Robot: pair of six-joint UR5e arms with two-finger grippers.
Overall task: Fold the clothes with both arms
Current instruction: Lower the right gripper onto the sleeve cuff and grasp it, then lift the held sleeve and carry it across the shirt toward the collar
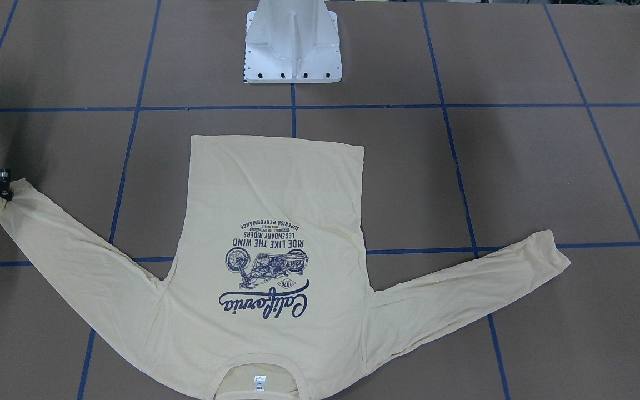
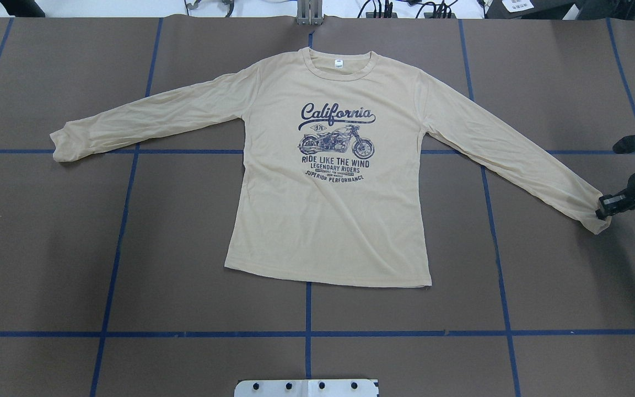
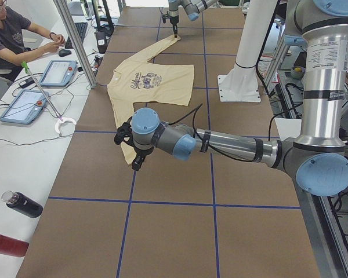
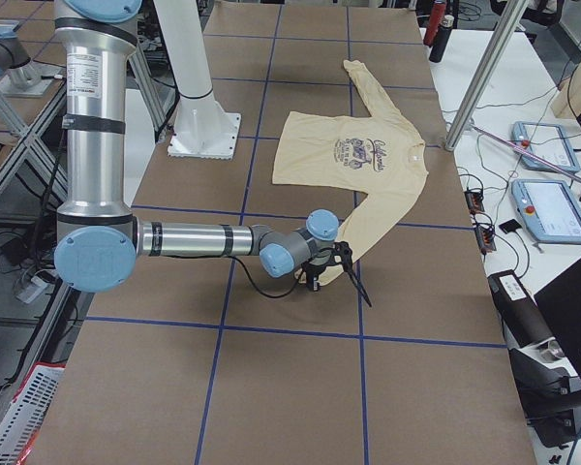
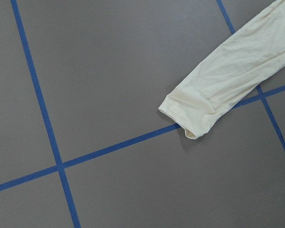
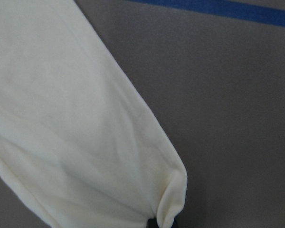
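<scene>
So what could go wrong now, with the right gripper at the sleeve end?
The right gripper seems to pinch only the corner of one cuff of the T-shirt, so the cloth may slip out. The left gripper is off the other cuff, which lies free; a one-sided pull could drag the T-shirt askew.

Overhead view: high, looking steeply down on the shirt (image 2: 328, 220) from its hem side. Front view: high, facing back from the collar side, so the shirt reads inverted. Side views: distant and oblique, one from beyond each sleeve end. Wrist views: close, looking down on one sleeve end each, the right far nearer. All six views share the shirt.
</scene>
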